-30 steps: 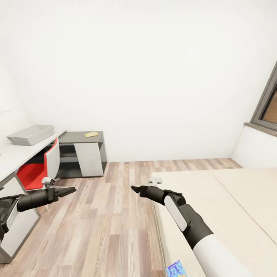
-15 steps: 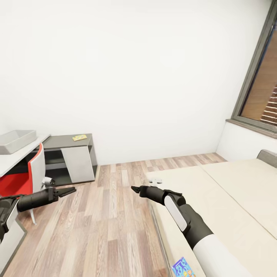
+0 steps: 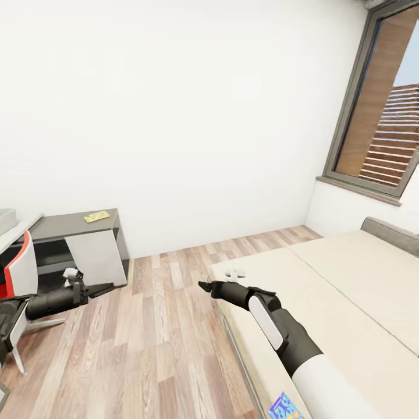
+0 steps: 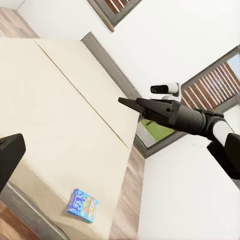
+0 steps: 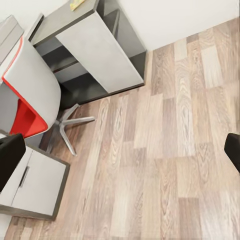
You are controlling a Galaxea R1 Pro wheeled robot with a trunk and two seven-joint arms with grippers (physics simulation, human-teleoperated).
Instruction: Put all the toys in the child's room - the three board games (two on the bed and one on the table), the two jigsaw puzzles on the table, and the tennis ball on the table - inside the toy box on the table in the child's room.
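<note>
White walls and plank floor (image 3: 163, 326) surround me. On the bed (image 3: 349, 302), near its floor-side edge, a blue board game (image 3: 285, 407) lies flat, well behind my right gripper (image 3: 203, 286), long axis slanting across that edge. Both my right and left gripper (image 3: 107, 287) hang in air, open and empty.

The walls (image 3: 174, 116) are plain white. The floor (image 3: 145, 326) is brown wood plank, streaked light and dark. The bed (image 3: 349, 291) is cream-beige with a grey headboard (image 3: 390, 233). At 6 o'clock in the head view a board game (image 3: 285, 407) shows blue with orange and purple print. The cabinet (image 3: 87, 244) is dark grey with a pale grey door, a small yellow item (image 3: 96, 216) on top. The chair (image 3: 20, 273) is red inside, white outside. The window frame (image 3: 349, 105) is dark grey, with brown slats beyond. Both arms are black; the right forearm (image 3: 326, 390) is white.
</note>
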